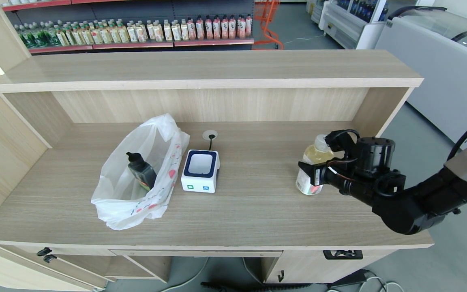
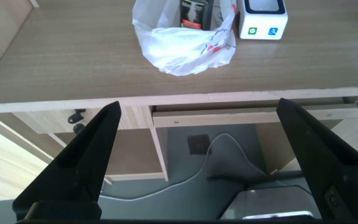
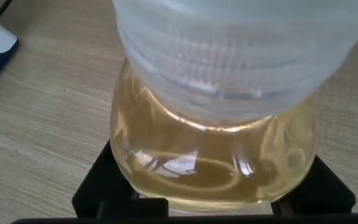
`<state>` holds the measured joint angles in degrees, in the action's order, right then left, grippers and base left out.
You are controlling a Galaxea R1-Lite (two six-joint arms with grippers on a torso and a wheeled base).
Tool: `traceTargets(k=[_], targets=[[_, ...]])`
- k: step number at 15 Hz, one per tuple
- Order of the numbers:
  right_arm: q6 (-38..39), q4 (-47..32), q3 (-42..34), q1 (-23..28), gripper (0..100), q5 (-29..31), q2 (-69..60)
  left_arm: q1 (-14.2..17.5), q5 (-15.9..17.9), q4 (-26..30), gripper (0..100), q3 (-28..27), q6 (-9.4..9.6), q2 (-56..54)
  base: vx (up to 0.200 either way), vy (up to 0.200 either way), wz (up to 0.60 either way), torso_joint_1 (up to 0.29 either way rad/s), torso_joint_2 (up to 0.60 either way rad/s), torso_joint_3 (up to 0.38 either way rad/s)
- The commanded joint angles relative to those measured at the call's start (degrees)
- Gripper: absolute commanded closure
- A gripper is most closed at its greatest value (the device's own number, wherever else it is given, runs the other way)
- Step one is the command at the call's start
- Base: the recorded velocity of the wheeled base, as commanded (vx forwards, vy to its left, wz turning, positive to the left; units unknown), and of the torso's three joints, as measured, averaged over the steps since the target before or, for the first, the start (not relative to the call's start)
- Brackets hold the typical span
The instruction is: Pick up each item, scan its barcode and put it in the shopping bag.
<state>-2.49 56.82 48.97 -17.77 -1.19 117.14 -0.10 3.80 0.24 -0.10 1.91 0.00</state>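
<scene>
A clear bottle [image 1: 316, 156] of yellowish liquid with a white cap stands upright at the counter's right side. My right gripper [image 1: 313, 171] is shut on the bottle's middle, one black finger on each side; the right wrist view looks down on that bottle [image 3: 210, 143] from close up. The white plastic shopping bag [image 1: 136, 190] lies open at centre-left with a dark bottle [image 1: 142, 170] inside. A white and blue barcode scanner [image 1: 200, 170] sits just right of the bag. My left gripper [image 2: 199, 107] hangs open, in front of and above the counter edge, far from the bag [image 2: 185, 50].
The wooden counter [image 1: 253, 211] has a raised back wall and side walls. A cable grommet [image 1: 210, 134] sits behind the scanner. Bare counter lies between scanner and bottle. Under the front edge a drawer [image 2: 229, 115] stands slightly out. Freezer cabinets [image 1: 440, 61] stand to the right.
</scene>
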Motion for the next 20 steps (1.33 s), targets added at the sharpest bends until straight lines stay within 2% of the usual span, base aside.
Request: traceTargets(k=[1,3,4,6,7,11,14,20], targets=[[0.6,-1.6,0.0,0.0,100,-0.7,-3.1,0.0,0.0,0.0,0,0.0,0.02,0.1,0.0,0.0,0.0,0.0,0.0,0.0],[5.9,-6.3,-0.2,-0.3,100,-1.9,-9.3,0.0,0.0,0.0,0,0.0,0.02,0.1,0.0,0.0,0.0,0.0,0.0,0.0],[9.1,-7.3,-2.5,-0.5,100,-7.9,-12.7,0.0,0.0,0.0,0,0.0,0.02,0.1,0.0,0.0,0.0,0.0,0.0,0.0],[10.0,-10.2,-7.9,0.5,100,-24.5,-18.4,0.0,0.0,0.0,0,0.0,0.02,0.1,0.0,0.0,0.0,0.0,0.0,0.0],[10.0,-12.3,-9.1,0.7,100,-29.4,-20.0,0.0,0.0,0.0,0,0.0,-0.07,0.1,0.0,0.0,0.0,0.0,0.0,0.0],[13.1,-13.5,-9.6,-2.1,100,-36.9,-21.1,0.0,0.0,0.0,0,0.0,0.02,0.1,0.0,0.0,0.0,0.0,0.0,0.0],[19.3,-13.6,-9.5,-5.3,100,-41.2,-23.9,0.0,0.0,0.0,0,0.0,-0.07,0.1,0.0,0.0,0.0,0.0,0.0,0.0],[18.7,-13.7,-11.7,-8.1,100,-46.8,-25.9,0.0,0.0,0.0,0,0.0,0.02,0.1,0.0,0.0,0.0,0.0,0.0,0.0]])
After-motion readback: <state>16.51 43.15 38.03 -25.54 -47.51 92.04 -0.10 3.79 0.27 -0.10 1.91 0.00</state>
